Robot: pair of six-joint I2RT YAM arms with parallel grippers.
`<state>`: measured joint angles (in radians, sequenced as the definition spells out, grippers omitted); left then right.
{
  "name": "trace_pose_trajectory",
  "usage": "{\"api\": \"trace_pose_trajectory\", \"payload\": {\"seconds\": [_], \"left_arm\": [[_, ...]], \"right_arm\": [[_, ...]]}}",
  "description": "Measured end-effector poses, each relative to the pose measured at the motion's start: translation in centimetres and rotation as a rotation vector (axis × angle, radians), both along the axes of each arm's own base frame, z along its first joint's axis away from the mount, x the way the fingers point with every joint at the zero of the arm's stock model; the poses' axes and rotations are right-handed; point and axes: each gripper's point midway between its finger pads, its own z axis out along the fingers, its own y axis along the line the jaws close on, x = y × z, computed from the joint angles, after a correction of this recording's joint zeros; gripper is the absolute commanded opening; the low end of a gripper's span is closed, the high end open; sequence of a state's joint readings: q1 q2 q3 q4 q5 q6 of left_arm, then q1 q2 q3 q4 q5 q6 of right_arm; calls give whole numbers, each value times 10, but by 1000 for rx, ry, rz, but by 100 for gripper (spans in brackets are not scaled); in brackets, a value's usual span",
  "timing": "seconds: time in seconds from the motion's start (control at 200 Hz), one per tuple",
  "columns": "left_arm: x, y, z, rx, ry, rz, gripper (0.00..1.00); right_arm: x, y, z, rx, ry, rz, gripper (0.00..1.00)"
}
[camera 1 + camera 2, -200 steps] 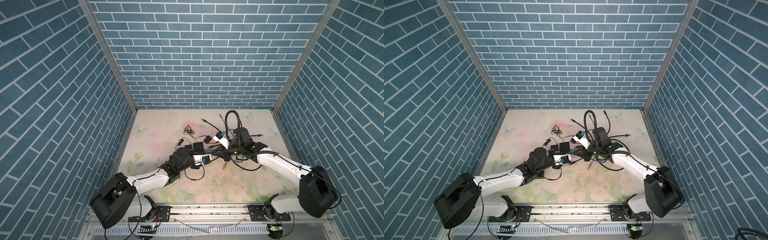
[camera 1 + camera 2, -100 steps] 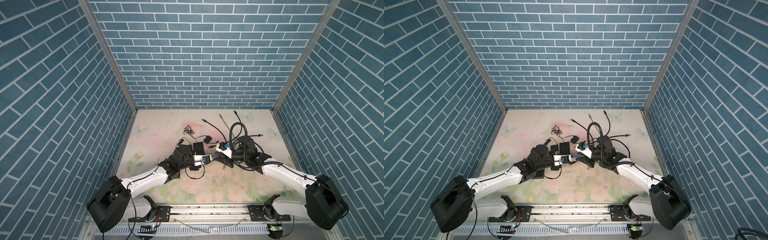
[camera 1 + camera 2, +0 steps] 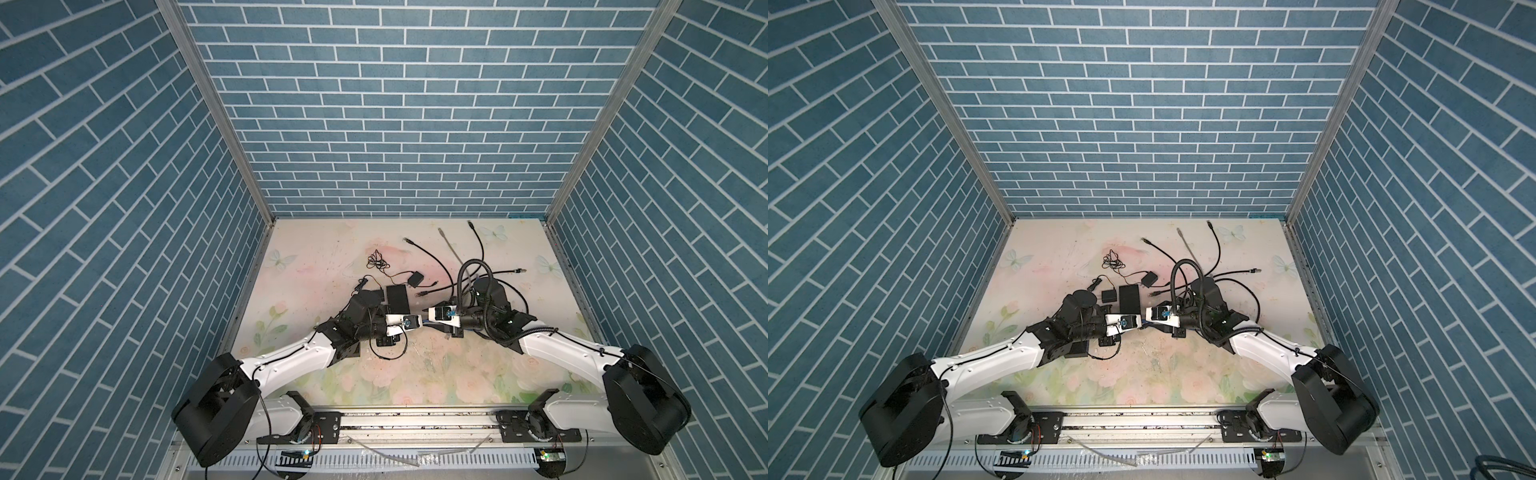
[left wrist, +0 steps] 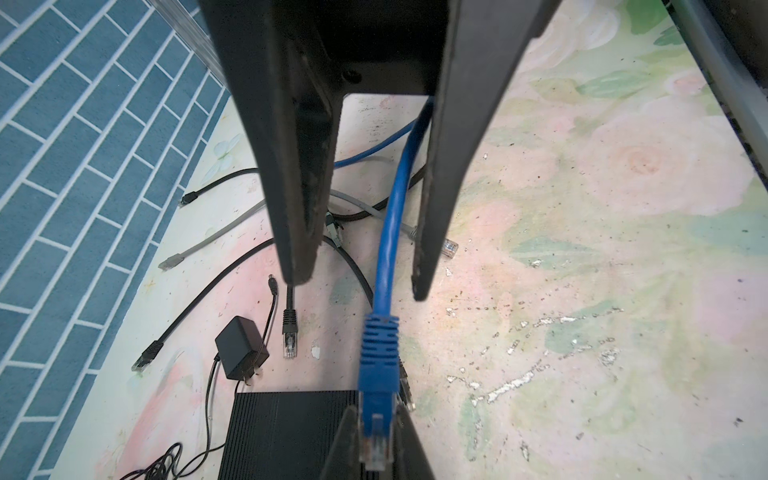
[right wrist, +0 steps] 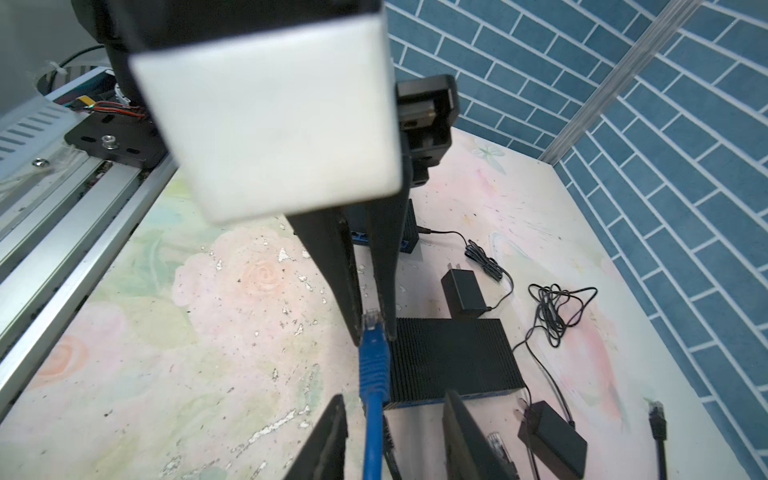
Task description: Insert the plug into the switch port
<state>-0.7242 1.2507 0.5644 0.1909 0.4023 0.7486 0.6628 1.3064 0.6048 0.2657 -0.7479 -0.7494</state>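
Opened and drawn nearer since a second earlier: right gripper [image 5: 395,397], astride blue cable [image 4: 392,216]. Clenched in left gripper [image 4: 376,419]: plug [image 4: 377,374]. Handed over; not yet seated in switch [image 5: 453,357].

Left gripper [image 3: 1140,323] and right gripper [image 3: 1146,313], tips close together — just beside the black switch [image 3: 1129,297].

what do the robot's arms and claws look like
The left arm and right arm have white shells, black joints and black bases, with black cables along them. A ribbed black hose loops over the right one. The left claw and right claw have white boxy bodies and long, flat, tapered black fingers.
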Motion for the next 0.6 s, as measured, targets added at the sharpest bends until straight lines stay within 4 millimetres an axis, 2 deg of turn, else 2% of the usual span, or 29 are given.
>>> {"api": "trace_pose_trajectory", "payload": {"seconds": [0.24, 0.445, 0.6], "left_arm": [[1, 1, 9, -20, -19, 3, 0], [1, 2, 10, -21, -20, 4, 0], [1, 2, 10, -21, -18, 4, 0]], "right_arm": [[-5, 7, -8, 0, 5, 43, 29], [-2, 12, -7, 18, -15, 51, 28], [-1, 15, -5, 32, -23, 53, 19]]}}
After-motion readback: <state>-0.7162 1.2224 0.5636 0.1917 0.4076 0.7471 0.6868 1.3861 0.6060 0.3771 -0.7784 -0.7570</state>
